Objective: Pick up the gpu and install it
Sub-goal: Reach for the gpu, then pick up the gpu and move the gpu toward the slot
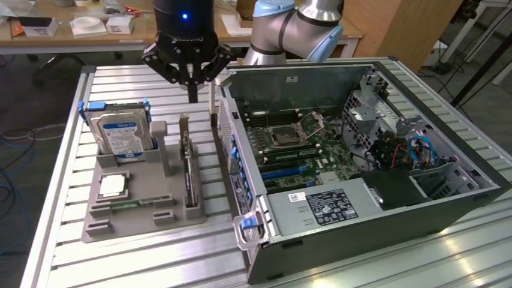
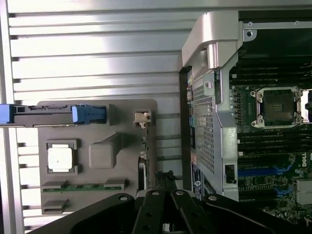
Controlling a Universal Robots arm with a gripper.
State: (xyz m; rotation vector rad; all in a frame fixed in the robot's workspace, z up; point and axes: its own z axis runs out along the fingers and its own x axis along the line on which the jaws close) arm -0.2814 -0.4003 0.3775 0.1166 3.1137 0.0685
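Gpu [image 1: 189,174] stands on edge in grey holder [image 1: 128,225], at 9 o'clock of the computer case [image 1: 360,237]. Fingers [image 1: 192,93], clenched and empty, hover above its far end. Light, stiff, fragile: probably best pinched across the top edge.

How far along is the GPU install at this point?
Done: nothing yet. In hand: the shut gripper hangs empty above the gray holder tray, nearest the gpu, which stands on edge in its slot. Left: the card is neither lifted nor seated in the open computer case.
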